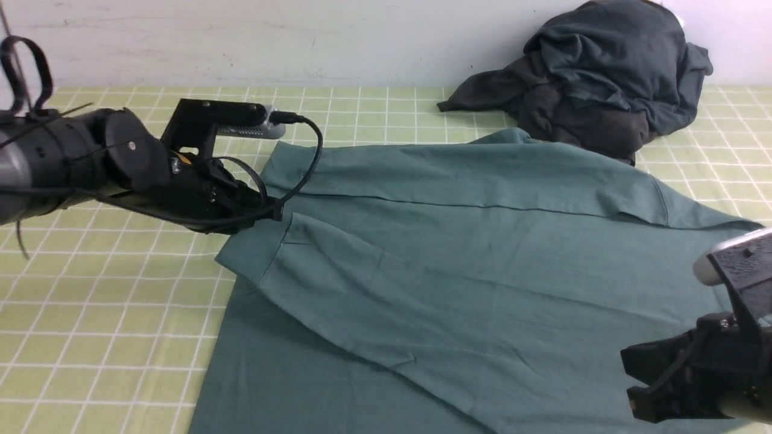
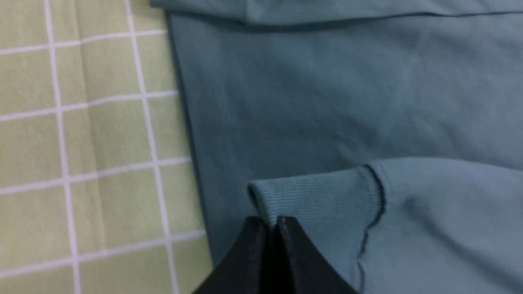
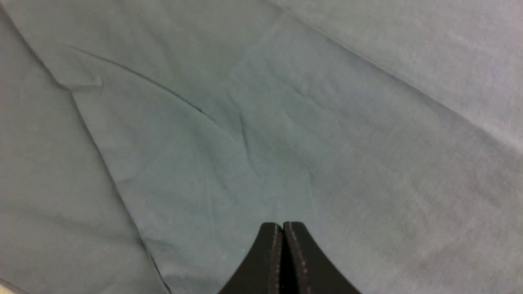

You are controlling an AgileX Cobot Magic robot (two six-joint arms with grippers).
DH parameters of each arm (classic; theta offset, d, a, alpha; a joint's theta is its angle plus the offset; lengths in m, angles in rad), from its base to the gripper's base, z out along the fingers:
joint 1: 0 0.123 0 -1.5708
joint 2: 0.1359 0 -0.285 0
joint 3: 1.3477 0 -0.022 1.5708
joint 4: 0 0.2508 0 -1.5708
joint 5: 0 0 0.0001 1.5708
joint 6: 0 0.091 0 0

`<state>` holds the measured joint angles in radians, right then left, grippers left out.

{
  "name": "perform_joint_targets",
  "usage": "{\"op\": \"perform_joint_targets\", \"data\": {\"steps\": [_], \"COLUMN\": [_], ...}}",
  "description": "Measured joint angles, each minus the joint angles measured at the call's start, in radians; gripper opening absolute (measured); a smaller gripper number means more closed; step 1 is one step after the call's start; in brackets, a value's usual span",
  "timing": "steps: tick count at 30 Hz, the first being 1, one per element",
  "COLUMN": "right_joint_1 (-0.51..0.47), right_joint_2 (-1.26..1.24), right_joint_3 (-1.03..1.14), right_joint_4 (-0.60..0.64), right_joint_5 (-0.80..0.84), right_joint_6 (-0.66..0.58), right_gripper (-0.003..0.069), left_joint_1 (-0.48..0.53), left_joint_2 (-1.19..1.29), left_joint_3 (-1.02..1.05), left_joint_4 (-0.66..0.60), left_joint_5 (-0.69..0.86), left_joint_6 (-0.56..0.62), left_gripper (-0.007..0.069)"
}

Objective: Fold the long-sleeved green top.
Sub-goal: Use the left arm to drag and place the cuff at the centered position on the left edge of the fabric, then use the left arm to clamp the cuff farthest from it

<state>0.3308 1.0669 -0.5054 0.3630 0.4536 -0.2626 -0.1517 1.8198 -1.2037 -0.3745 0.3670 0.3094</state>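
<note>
Checked desk (image 1: 90, 313); left claw (image 2: 271, 220) clenched on sleeve cuff (image 2: 310, 196) of green top (image 1: 482, 271), right claw (image 3: 282, 224) clenched, empty. Sleeve fold likely in hand; next: release cuff.

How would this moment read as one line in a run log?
task: fold green top | left fingers: shut on sleeve cuff | right fingers: shut, empty, over top | dark clothes: heaped back right

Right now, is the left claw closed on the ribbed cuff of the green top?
Yes: the left claw is shut, pinching the ribbed cuff.
</note>
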Motion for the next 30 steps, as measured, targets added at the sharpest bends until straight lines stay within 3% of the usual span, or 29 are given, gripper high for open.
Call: {"op": "perform_joint_targets", "data": {"steps": [4, 9, 10, 12, 14, 18, 23, 28, 30], "right_joint_1": [0.000, 0.000, 0.000, 0.000, 0.000, 0.000, 0.000, 0.000, 0.000], "right_joint_2": [0.000, 0.000, 0.000, 0.000, 0.000, 0.000, 0.000, 0.000, 0.000], "right_joint_3": [0.000, 0.000, 0.000, 0.000, 0.000, 0.000, 0.000, 0.000, 0.000], "right_joint_4": [0.000, -0.016, -0.017, -0.039, -0.052, -0.062, -0.065, -0.065, -0.065], "right_joint_5": [-0.022, -0.045, -0.046, -0.056, -0.059, -0.066, -0.068, -0.068, -0.068], "right_joint_6": [0.000, 0.000, 0.000, 0.000, -0.001, -0.002, -0.002, -0.002, -0.002], "right_gripper": [-0.0006, -0.0006, -0.0006, -0.0006, -0.0006, -0.0006, -0.0006, -0.0006, -0.0006], "left_joint_1": [0.031, 0.059, 0.059, 0.062, 0.062, 0.062, 0.062, 0.062, 0.062], "left_joint_2": [0.126, 0.277, 0.283, 0.356, 0.395, 0.463, 0.513, 0.516, 0.516], "left_joint_3": [-0.155, -0.363, -0.363, -0.441, -0.479, -0.539, -0.572, -0.590, -0.592], "left_joint_4": [-0.005, -0.006, -0.006, -0.006, -0.006, -0.006, -0.007, -0.040, -0.045], "left_joint_5": [-0.001, -0.003, -0.002, 0.015, 0.023, 0.017, 0.001, 0.044, 0.051], "left_joint_6": [0.000, 0.000, 0.000, 0.000, 0.000, 0.000, 0.000, 0.005, 0.005], "left_gripper": [0.0055, 0.0199, 0.0199, 0.0311, 0.0367, 0.0412, 0.0339, 0.0055, 0.0028]}}
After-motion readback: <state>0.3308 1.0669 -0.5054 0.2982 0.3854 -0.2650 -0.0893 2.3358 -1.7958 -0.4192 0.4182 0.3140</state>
